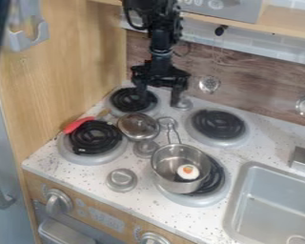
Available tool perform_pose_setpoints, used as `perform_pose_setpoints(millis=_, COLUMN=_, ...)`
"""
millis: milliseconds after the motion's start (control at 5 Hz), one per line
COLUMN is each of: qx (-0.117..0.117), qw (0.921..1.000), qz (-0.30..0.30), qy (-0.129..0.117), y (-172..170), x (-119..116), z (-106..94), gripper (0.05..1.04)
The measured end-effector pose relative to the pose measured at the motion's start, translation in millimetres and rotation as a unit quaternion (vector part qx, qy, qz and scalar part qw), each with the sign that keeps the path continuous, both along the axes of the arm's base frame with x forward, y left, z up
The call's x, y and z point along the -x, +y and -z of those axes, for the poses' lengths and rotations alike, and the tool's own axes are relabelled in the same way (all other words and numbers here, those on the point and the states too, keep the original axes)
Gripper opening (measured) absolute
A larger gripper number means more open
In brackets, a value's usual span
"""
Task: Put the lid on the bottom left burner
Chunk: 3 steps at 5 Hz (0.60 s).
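The black gripper (158,97) hangs over the back of the stove with its two fingers apart, between the back left burner and a small silver knob. In front of it, lower in the view, lies a round metal lid (137,126), near the centre of the left half of the stove. Nothing shows between the fingers. The bottom left burner (95,137) has a black coil on a silver base; the lid lies to its upper right, off the coil.
A silver pot (180,169) holding a small white item with an orange centre sits on the bottom right burner, its handle pointing back near the lid. A red-handled utensil (77,125) lies at the bottom left burner's back edge. The sink (269,202) is at right, a wooden wall (59,81) at left.
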<state>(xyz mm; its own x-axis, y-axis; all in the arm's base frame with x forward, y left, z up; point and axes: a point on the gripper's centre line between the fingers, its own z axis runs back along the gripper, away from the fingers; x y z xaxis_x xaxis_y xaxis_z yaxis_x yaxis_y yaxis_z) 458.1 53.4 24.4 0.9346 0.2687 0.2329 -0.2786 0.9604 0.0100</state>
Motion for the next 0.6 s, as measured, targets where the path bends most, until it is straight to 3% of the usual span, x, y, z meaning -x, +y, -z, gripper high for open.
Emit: perform_pose_setpoints(millis=600, qx=-0.016, qw=0.9986, qz=-0.025, qy=0.044, y=16, x=-27, z=41.6, gripper=0.999)
